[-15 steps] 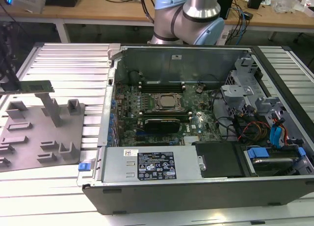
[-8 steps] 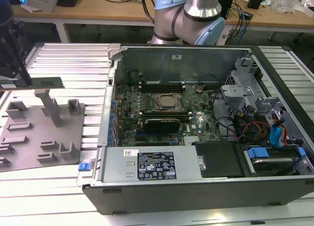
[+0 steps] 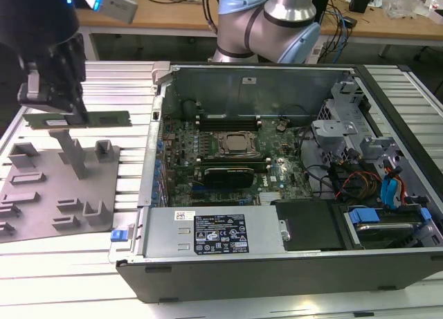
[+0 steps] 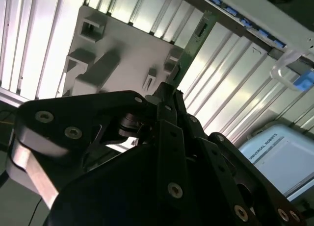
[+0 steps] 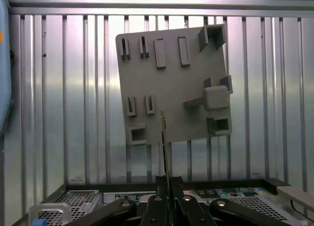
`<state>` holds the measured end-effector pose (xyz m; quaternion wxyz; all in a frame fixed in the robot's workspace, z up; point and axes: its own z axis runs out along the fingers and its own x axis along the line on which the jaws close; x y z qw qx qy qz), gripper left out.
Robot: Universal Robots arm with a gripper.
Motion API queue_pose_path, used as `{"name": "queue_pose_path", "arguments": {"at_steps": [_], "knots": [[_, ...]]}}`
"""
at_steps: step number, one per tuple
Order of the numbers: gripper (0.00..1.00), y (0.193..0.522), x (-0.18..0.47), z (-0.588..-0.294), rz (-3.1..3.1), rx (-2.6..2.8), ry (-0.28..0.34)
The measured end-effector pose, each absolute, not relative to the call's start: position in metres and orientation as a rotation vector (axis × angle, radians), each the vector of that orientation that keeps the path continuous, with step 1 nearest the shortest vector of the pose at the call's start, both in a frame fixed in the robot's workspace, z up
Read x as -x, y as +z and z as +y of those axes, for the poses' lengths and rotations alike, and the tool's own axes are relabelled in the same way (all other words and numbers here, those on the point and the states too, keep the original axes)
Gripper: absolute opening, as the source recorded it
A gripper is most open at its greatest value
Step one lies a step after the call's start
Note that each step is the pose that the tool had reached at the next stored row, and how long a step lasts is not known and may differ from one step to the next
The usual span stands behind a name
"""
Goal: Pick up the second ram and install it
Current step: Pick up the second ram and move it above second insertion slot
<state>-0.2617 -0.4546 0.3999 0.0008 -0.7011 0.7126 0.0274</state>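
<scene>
Second ram (image 3: pixel 104 117), a thin, flat green circuit-board stick, is what I'm watching, but I'll start with the big things. An open black desktop computer case (image 3: pixel 242 84) takes up the middle and right of the exterior view, its green motherboard (image 3: pixel 228 153) exposed. At the lower left of that frame a grey plastic fixture plate with upright posts (image 3: pixel 41 194) lies on the ribbed metal table (image 3: pixel 69 263).

At the upper left, the black two-finger gripper (image 3: pixel 62 110) is clamped on the second ram, which it holds level and just above the plate's tallest post. Both wrist views show the stick edge-on, pinched across its flat faces between the fingertips, with the plate beyond.

I judge it light and stiff but fragile. Such a narrow pinch could let it pivot. The plain faces near mid-length look the safest hold, well away from the contact edge.
</scene>
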Motion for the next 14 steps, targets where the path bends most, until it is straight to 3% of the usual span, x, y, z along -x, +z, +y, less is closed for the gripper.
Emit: {"name": "queue_pose_path", "arguments": {"at_steps": [14], "knots": [[0.14, 0.399, 0.199, -0.454, 2.246, 2.21, 0.106]]}}
